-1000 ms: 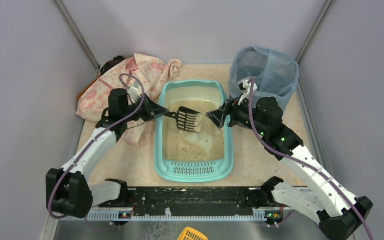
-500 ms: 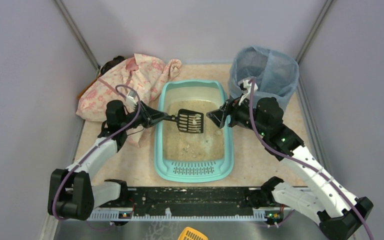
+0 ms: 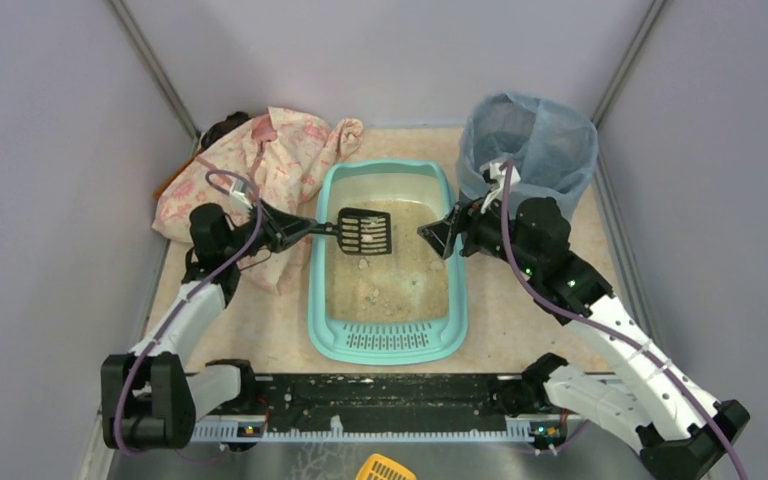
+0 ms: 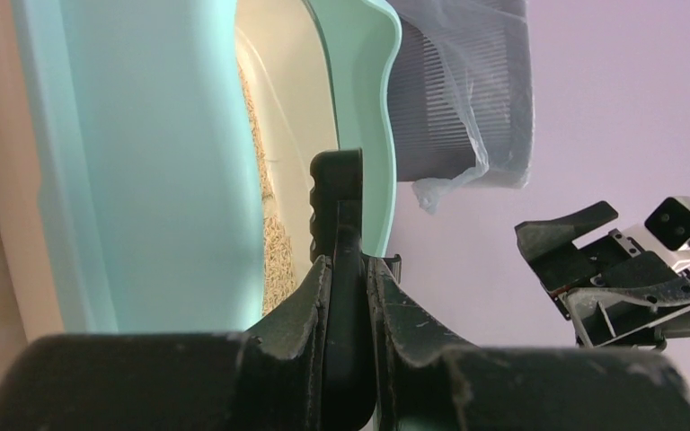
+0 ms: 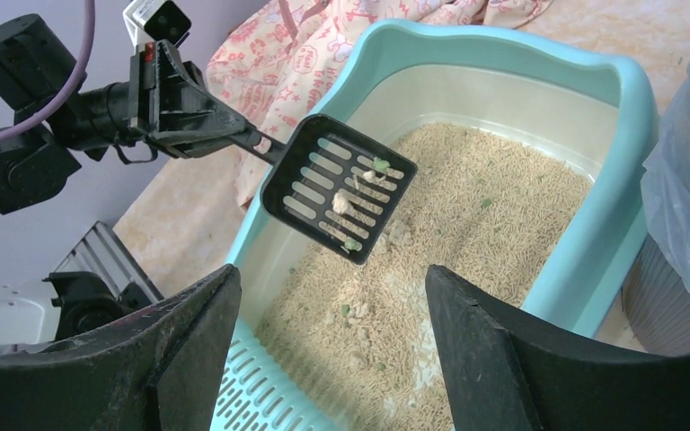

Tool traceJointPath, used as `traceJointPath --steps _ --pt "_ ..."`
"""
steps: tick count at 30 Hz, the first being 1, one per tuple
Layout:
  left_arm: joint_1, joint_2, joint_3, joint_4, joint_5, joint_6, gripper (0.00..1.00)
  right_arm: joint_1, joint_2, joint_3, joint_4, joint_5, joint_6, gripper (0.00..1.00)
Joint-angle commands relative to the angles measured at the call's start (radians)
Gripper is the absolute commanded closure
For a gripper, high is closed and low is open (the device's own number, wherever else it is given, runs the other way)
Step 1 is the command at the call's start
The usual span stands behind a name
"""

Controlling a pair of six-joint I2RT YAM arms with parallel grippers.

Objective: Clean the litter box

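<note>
Scoop (image 3: 365,231) sits clamped in left gripper (image 3: 303,229) over litter box (image 3: 316,300); right gripper (image 3: 440,236) wide.

We see the turquoise litter box (image 3: 316,300) lying flat mid-table, cream-walled, its slotted grille (image 3: 388,340) at the near end, holding beige litter (image 3: 410,285).

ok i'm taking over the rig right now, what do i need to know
Left end effector: shut on the handle of the black scoop, held over the litter box with clumps on it.
Right end effector: open, empty, at the box's right rim.
Done: one scoop sifted out.
Left: tip it into the blue-bagged bin by the box's far right corner; more clumps lie in the litter.
</note>
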Motion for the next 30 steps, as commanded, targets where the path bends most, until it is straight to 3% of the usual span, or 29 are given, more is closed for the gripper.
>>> traceJointPath --steps 1,5,7,15,17,21,25,30 --pt "0.022 -0.049 0.008 -0.01 -0.002 0.037 1.0 -0.008 -0.028 0.043 0.016 0.024 -0.017 0.24" --pt "0.001 0.008 -0.027 0.142 0.121 -0.067 1.0 -0.008 -0.025 0.025 0.047 0.004 0.0 0.25" --pt "0.011 -0.022 -0.055 0.115 0.056 -0.044 1.0 -0.008 -0.019 0.023 0.052 0.001 0.008 0.25" --pt "-0.04 -0.041 -0.007 0.062 0.085 -0.029 1.0 -0.008 -0.03 0.011 0.066 -0.011 0.017 0.25" --pt "0.03 -0.07 -0.019 -0.005 0.026 0.006 1.0 -0.008 -0.035 0.015 0.057 -0.002 0.015 0.25" --pt "0.037 -0.036 -0.01 0.044 0.113 -0.029 1.0 -0.008 -0.055 0.005 0.046 0.006 0.009 0.25" --pt "0.033 -0.029 -0.032 0.072 0.054 -0.052 1.0 -0.008 -0.065 0.001 0.06 0.013 0.022 0.25" --pt "0.002 0.036 0.051 0.108 0.071 -0.121 1.0 -0.008 -0.102 0.02 0.061 0.024 0.036 0.26"
